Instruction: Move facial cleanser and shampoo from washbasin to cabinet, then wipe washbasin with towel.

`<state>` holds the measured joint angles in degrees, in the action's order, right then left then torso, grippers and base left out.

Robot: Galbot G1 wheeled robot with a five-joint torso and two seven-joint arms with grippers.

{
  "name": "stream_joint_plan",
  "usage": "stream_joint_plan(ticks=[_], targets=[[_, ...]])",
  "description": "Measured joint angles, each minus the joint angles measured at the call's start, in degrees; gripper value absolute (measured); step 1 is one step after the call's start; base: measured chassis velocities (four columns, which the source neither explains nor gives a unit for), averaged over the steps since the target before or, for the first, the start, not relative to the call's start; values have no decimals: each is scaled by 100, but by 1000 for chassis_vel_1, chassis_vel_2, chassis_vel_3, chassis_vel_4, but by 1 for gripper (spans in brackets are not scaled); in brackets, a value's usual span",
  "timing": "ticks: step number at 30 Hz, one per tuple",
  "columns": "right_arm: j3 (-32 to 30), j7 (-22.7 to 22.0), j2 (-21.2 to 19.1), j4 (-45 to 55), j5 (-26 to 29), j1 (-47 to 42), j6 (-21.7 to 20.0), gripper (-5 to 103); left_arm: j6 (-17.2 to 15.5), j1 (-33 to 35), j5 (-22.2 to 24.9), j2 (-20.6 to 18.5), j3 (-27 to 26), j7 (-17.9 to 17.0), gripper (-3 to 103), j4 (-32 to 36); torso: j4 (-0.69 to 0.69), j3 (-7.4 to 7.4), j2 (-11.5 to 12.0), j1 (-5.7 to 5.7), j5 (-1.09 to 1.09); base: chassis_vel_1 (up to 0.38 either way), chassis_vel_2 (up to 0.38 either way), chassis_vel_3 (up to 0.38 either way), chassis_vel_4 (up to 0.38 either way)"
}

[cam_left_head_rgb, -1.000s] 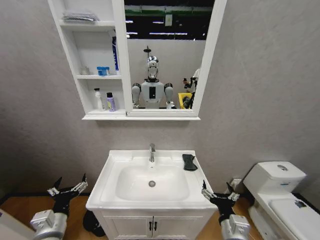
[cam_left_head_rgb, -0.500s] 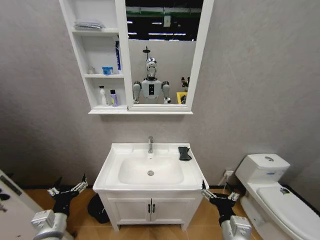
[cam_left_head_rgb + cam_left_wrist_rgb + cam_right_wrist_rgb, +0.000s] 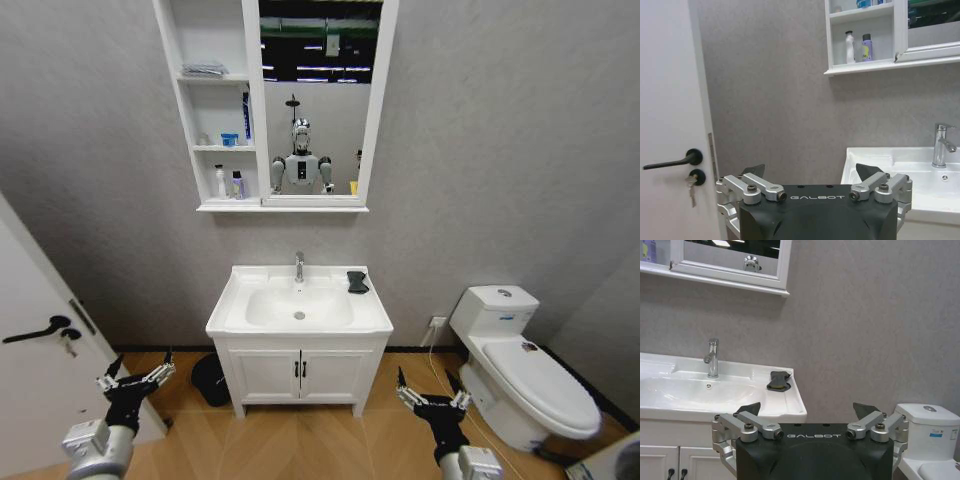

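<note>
Well back from the washbasin (image 3: 375, 318), my left gripper (image 3: 134, 381) and right gripper (image 3: 428, 400) hang wide open (empty); I'd keep them low.

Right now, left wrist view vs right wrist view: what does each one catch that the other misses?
Left wrist: a white door with a black lever handle and two small bottles on the white wall cabinet's lowest open shelf, behind the open left gripper.
Right wrist: the small dark folded towel on the basin's rim, a white toilet, behind the open right gripper.
Both: the white ceramic washbasin and its chrome faucet.
</note>
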<state>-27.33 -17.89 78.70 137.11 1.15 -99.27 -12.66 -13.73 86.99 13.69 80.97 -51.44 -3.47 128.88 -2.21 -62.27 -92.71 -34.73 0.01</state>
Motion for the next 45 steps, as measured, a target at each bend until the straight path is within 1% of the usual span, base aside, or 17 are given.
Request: stream_joint_plan(ticks=[1, 3, 4, 5, 7, 9, 10, 11, 12, 15, 18, 19, 20, 23, 26, 30, 45], targets=[[30, 14, 2, -22, -1, 0, 22, 100, 1, 0, 0, 0, 2, 0, 100, 0, 1, -1, 1, -1, 3, 345, -354, -349, 369], [40, 16, 6, -44, -6, -2, 47, 100, 1, 0, 0, 0, 0, 0, 100, 0, 1, -2, 2, -4, 0, 347, -341, -349, 349], [55, 23, 9, -64, -10, -11, 77, 100, 0, 0, 0, 0, 1, 0, 100, -1, 0, -1, 2, -3, -7, 347, -346, -307, 349], [61, 23, 8, -84, -11, -21, 102, 100, 1, 0, 0, 0, 1, 0, 100, 0, 1, -1, 1, -1, 1, 375, -346, -361, 332], [64, 22, 8, -106, -11, -30, 130, 100, 1, 0, 0, 0, 2, 0, 100, 0, 1, -2, 3, -4, 3, 371, -336, -353, 339], [66, 38, 9, -125, -10, -38, 180, 100, 1, 0, 0, 0, 0, 0, 100, 0, 2, -2, 3, -6, 0, 325, -386, -346, 347], [52, 100, 10, -145, -7, -48, 277, 100, 1, 0, 0, 0, 2, 0, 100, -1, 0, -1, 2, -4, -10, 325, -386, -299, 343], [-1, 200, 9, -173, -34, -62, 373, 100, 1, 0, 0, 0, 0, 0, 100, 0, 0, -1, 2, -1, 1, 368, -317, -299, 318], [-57, 327, -2, -189, -73, -82, 450, 100, 1, 0, 0, 0, 0, 0, 100, 0, 1, -2, 3, -2, 5, 368, -341, -376, 318], [-88, 377, -24, -223, -60, -91, 570, 100, 0, 0, 0, 0, 0, 0, 100, 0, 1, 0, 1, 0, -5, 314, -332, -288, 296], [-141, 468, -18, -307, -152, -93, 696, 100, 1, 1, 0, 0, -1, -1, 100, 0, 1, 1, -3, 5, 2, 202, -112, -224, 212], [-166, 505, -16, -336, -259, -102, 708, 100, 0, 2, 0, 0, -2, -3, 100, 0, 3, 0, -1, 3, -2, 55, 10, -225, 194], [-183, 521, -16, -352, -332, -109, 711, 100, 0, 1, 0, 0, -1, -3, 100, -1, 1, 0, 0, 2, -6, 55, 8, -91, 121], [-196, 526, -15, -362, -377, -112, 712, 100, 0, -1, 0, 1, 3, -1, 100, 0, -2, 0, 0, 2, 2, -19, -15, -71, 56], [-197, 526, -15, -363, -384, -111, 712, 100, 0, -2, 0, 0, 4, 0, 100, 0, -2, -3, 4, -7, -1, -86, -44, 31, -23], [-197, 527, -14, -363, -384, -107, 711, 100, 0, -2, 0, 0, 3, 0, 100, 0, 3, -4, 6, -11, -2, -50, 69, 118, -40], [-195, 525, -12, -363, -379, -106, 700, 100, 0, 0, 0, 0, 0, 0, 100, 0, 1, -2, 3, -3, -1, 4, -9, -16, -4]])
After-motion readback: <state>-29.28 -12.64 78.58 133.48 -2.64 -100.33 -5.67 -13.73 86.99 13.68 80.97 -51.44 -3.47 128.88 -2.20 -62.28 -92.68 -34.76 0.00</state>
